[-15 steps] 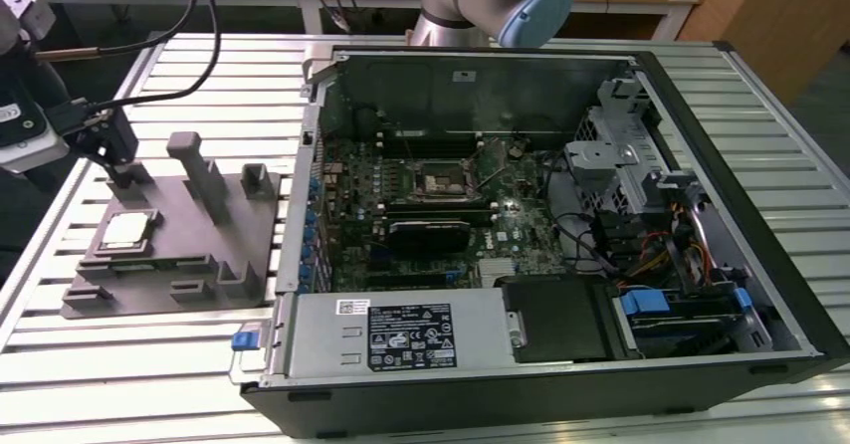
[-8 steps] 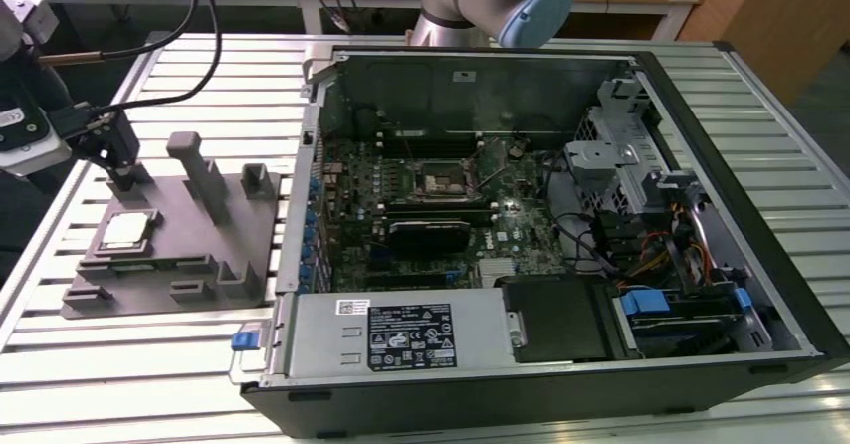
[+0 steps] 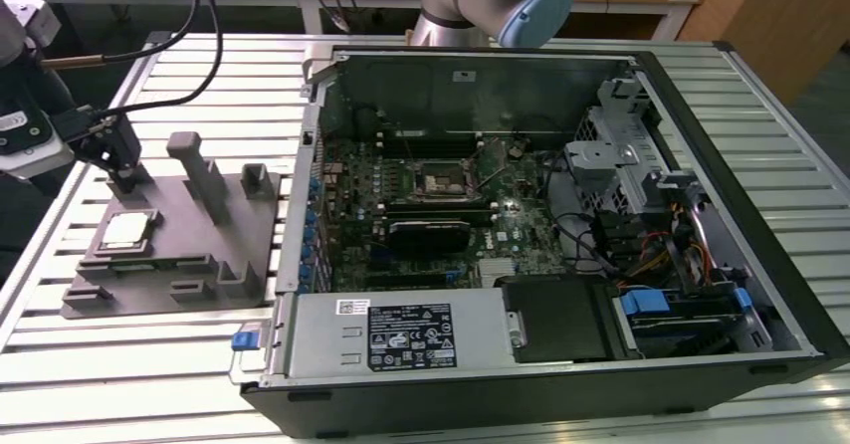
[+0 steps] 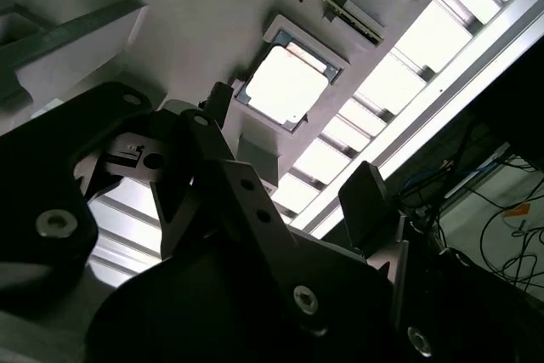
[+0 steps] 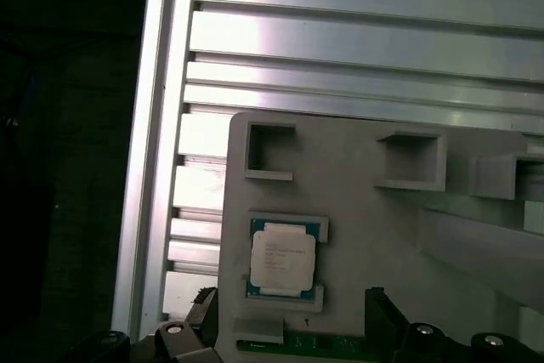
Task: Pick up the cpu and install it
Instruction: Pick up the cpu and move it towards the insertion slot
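The cpu (image 3: 126, 230) lies flat in a shallow square pocket on the grey fixture block (image 3: 186, 250), which stands on the slatted desk (image 3: 159, 364) at 9 o'clock of the open computer case (image 3: 531, 404) in the exterior view. There the gripper (image 3: 123, 168) hangs at 12 o'clock of the chip, near it but not touching. In the first wrist view the two dark fingers (image 5: 381, 316) stand spread with nothing between them, the cpu (image 5: 283, 258) close before the gap. The second wrist view shows the same empty gripper (image 4: 291, 140) with the cpu (image 4: 285, 82) bright beyond it. The socket (image 3: 440, 179) sits inside the case, at 3 o'clock of the fixture.

The step in hand looks like the approach for the grasp. To do it well, I judge the gap should be centred over the chip with the fingers square to two opposite edges, so neither tip lands on the metal top or the pocket's raised lips. A straight, slow descent seems wise, then a light squeeze on the thin rim only: the part is flat and slick and would likely tilt or skid if caught off-centre
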